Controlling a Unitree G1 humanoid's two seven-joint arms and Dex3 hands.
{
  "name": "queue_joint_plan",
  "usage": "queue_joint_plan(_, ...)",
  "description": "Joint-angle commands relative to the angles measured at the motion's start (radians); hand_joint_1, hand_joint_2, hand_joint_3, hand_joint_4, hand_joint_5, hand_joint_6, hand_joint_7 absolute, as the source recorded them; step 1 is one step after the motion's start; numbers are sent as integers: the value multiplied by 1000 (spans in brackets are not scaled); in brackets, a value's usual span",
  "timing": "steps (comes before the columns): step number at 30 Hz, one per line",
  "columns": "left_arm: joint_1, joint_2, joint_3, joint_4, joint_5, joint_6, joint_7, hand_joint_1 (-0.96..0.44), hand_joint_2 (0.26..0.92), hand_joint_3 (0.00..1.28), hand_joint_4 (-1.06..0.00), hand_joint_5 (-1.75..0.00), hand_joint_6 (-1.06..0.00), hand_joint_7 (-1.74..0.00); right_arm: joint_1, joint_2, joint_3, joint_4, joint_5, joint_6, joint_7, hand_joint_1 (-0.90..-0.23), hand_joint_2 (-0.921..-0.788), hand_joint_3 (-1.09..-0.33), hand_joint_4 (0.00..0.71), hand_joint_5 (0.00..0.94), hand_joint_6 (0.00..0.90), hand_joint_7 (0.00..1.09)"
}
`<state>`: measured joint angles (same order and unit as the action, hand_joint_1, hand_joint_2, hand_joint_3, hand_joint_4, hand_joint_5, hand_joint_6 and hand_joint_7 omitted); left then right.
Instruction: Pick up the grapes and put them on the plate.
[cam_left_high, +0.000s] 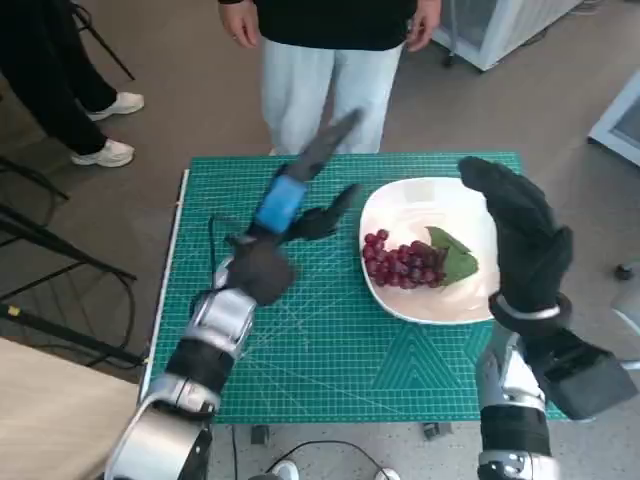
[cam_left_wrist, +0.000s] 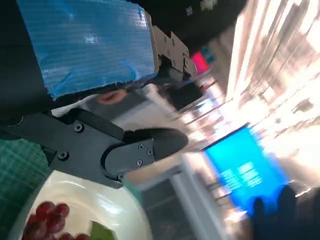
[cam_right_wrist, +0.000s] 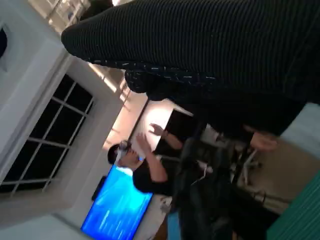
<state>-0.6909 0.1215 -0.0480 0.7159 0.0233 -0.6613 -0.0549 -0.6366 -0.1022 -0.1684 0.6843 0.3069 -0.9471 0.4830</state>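
The grapes (cam_left_high: 404, 264) already lie on the white plate (cam_left_high: 440, 200), right of centre in the head view, a dark red bunch with a green leaf (cam_left_high: 452, 256) touching its right side. The plate sits on the green cutting mat (cam_left_high: 300, 350) that covers the surface. From how things lie, I judge the placing done.

My left robot hand (cam_left_high: 300, 200) hangs above the mat in the upper middle of the frame, just left of the plate, fingers spread apart and holding nothing; one dark finger points toward the plate's rim. In the left wrist view the grapes show at the lower left, under my black fingers (cam_left_wrist: 145, 150), apart from them.

My right robot hand (cam_left_high: 520, 235) is raised at the right of the frame, over the plate's right edge, the glove loosely open with nothing in it. Its own wrist view shows only the glove and the room beyond.

Were the bunch to be lifted again, I judge it light but soft and loose: single berries bruise or pull off if squeezed, and their skins look smooth, so probably slippery. The surest hold would be at the stem, which I cannot make out here, or a gentle cupping round the whole cluster from above, fingers wide.

A person (cam_left_high: 335, 60) stands beyond the surface at the top of the frame.
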Motion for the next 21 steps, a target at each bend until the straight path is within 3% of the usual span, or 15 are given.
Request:
queue_joint_plan(1,72,18,30,-83,-56,-66,-62,-624,921,747,-266,-1,-316,-34,-12,6,9,45,-2,-3,22,-545,-921,-622,214,4,-1,394)
queue_joint_plan(7,169,30,57,-182,-85,-79,-91,-632,921,762,-255,0,-292,-22,-25,9,18,70,9,-4,49,-551,-921,-609,219,5,-1,405)
queue_joint_plan(14,201,25,69,-225,-87,-67,-100,-634,921,764,-250,0,-287,-20,-31,11,15,82,15,-6,65,-553,-921,-603,220,5,-1,411)
queue_joint_plan(21,324,28,100,-306,-116,-114,-109,-630,921,767,-240,0,-272,-12,-35,15,20,101,31,11,112,-555,-921,-589,216,3,1,405)
